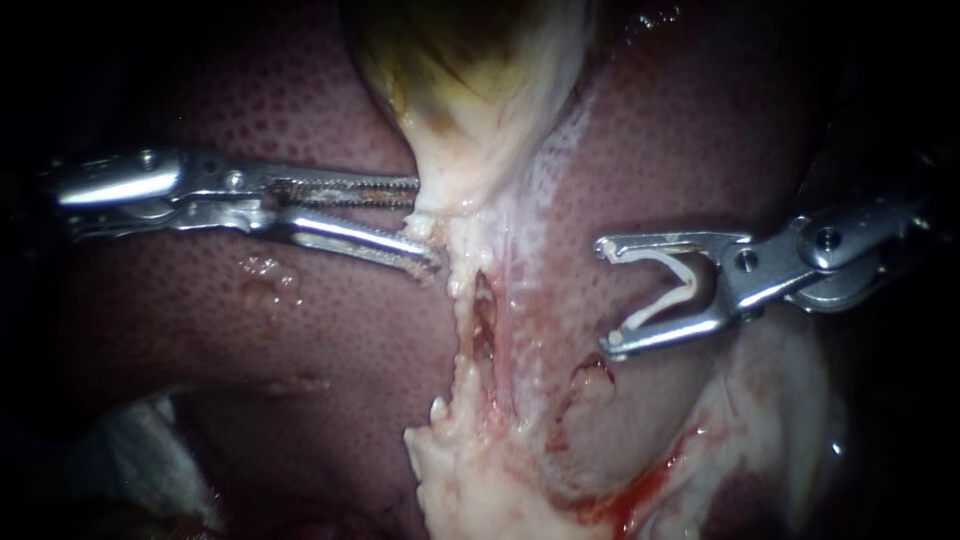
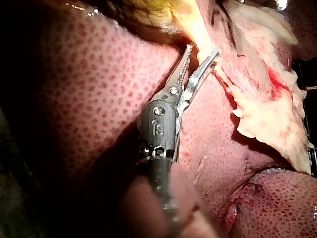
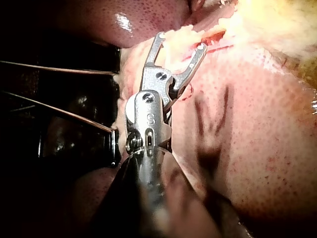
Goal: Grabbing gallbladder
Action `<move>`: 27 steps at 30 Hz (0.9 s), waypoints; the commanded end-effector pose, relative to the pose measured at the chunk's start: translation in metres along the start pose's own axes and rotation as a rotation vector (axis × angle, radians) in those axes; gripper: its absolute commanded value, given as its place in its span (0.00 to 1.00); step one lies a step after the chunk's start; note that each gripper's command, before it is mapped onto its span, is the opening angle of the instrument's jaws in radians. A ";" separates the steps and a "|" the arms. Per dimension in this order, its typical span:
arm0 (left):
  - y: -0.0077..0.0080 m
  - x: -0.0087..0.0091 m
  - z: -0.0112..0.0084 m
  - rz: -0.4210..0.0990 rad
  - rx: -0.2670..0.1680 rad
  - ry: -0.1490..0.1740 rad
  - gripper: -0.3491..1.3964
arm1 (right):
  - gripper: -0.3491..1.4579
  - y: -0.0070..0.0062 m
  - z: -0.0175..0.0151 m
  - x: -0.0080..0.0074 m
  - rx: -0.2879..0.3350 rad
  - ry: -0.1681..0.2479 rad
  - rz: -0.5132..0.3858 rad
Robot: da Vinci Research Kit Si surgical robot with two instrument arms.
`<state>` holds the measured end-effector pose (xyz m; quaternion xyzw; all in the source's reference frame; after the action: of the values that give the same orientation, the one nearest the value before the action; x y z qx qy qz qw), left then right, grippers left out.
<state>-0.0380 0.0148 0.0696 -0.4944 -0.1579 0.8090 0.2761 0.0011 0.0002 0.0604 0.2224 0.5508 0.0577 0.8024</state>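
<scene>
At the top middle of the endoscope view hangs the gallbladder (image 1: 470, 90), a yellowish-white pouch that narrows downward to a pale neck. Below the neck a ragged strip of pale tissue (image 1: 480, 330) runs down across the mottled red liver (image 1: 250, 330). The strip has a small slit in it, and there is some blood (image 1: 625, 500) near its lower end.

The left instrument (image 1: 422, 222) comes in level from the left, over the liver. Its toothed jaws stand partly open with a clear gap between them. Their tips lie right at the left edge of the neck: the upper tip touches the gallbladder's edge, and the lower tip rests against the pale tissue just under it. They have hold of nothing. The left wrist view agrees: the left instrument (image 2: 203, 49) has its jaws parted in a narrow V. The yellow foot of the gallbladder (image 2: 195, 27) is just ahead of the tips, and the pale tissue (image 2: 262, 104) is off to one side.

The right instrument (image 1: 605, 298) comes in from the right, well apart from the gallbladder. Its jaws stand wide apart, with a white clip (image 1: 670, 290) seated between them and touching both. The tips point toward the pale tissue without reaching it. In its own wrist view the right instrument (image 3: 179, 44) shows the same spread jaws, with the liver (image 3: 257, 124) beside them.
</scene>
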 end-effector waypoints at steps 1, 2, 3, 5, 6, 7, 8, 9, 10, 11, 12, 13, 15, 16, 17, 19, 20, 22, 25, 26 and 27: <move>0.0000 0.0000 0.0000 0.000 0.000 -0.001 0.00 | 0.53 0.0000 0.0000 0.0000 0.000 0.000 -0.001; 0.0000 -0.0001 -0.0001 0.000 0.000 -0.001 0.00 | 0.53 0.0000 0.0000 0.0000 0.000 0.000 -0.001; 0.0000 -0.0001 -0.0001 0.000 -0.001 -0.001 0.00 | 0.53 0.0000 0.0000 0.0000 0.000 0.000 -0.001; 0.0000 -0.0002 -0.0004 -0.005 -0.002 -0.001 0.00 | 0.53 0.0000 0.0000 0.0000 0.000 0.001 0.005; 0.0001 -0.0003 -0.0006 -0.011 -0.002 0.000 0.00 | 0.53 0.0000 0.0000 0.0000 0.000 0.001 0.005; 0.0001 -0.0003 -0.0007 -0.022 -0.003 0.000 0.00 | 0.53 0.0000 0.0001 0.0000 0.000 0.001 0.005; 0.0001 -0.0004 -0.0009 -0.022 -0.004 0.000 0.00 | 0.53 0.0000 0.0001 0.0000 0.000 0.001 0.005; 0.0001 -0.0004 -0.0010 -0.022 -0.005 0.000 0.00 | 0.53 0.0000 0.0001 0.0000 0.000 0.001 0.005; 0.0002 -0.0004 -0.0011 -0.022 -0.005 0.000 0.00 | 0.53 0.0000 0.0001 0.0000 0.000 0.001 0.005; 0.0002 -0.0004 -0.0012 -0.022 -0.006 0.000 0.00 | 0.53 0.0000 0.0001 0.0000 0.000 0.001 0.005; 0.0003 -0.0003 -0.0013 -0.022 -0.006 0.000 0.00 | 0.53 0.0000 0.0001 0.0000 0.000 0.001 0.005; 0.0004 -0.0003 -0.0015 -0.022 -0.007 0.000 0.00 | 0.53 0.0000 0.0001 0.0000 0.000 0.001 0.005; 0.0008 -0.0002 -0.0021 -0.023 -0.010 0.000 0.00 | 0.53 0.0000 0.0001 0.0000 0.000 0.001 0.005; 0.0010 -0.0001 -0.0025 -0.023 -0.012 0.000 0.00 | 0.53 0.0000 0.0001 0.0000 0.000 0.001 0.005; 0.0012 0.0001 -0.0032 -0.024 -0.015 0.000 0.00 | 0.53 0.0000 0.0001 0.0000 0.000 0.001 0.005; 0.0015 0.0004 -0.0044 -0.026 -0.021 -0.001 0.00 | 0.53 0.0000 0.0000 0.0000 0.000 0.001 0.005; 0.0016 0.0006 -0.0050 -0.027 -0.028 -0.001 0.00 | 0.53 0.0000 0.0000 0.0000 0.000 0.001 0.005; 0.0015 0.0014 -0.0065 -0.032 -0.022 0.004 0.00 | 0.53 0.0001 0.0000 0.0000 0.000 0.001 0.005; 0.0013 0.0028 -0.0084 -0.040 -0.009 0.021 0.00 | 0.53 0.0001 0.0000 0.0000 0.000 0.001 0.005; 0.0012 0.0032 -0.0090 -0.044 -0.005 0.026 0.00 | 0.53 0.0001 0.0000 0.0000 0.000 0.001 0.011; 0.0011 0.0038 -0.0095 -0.053 -0.001 0.035 0.00 | 0.53 0.0001 0.0000 0.0000 0.000 0.001 0.011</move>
<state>-0.0310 0.0163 0.0615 -0.5053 -0.1649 0.7922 0.2998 0.0012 0.0003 0.0604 0.2253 0.5499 0.0622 0.8018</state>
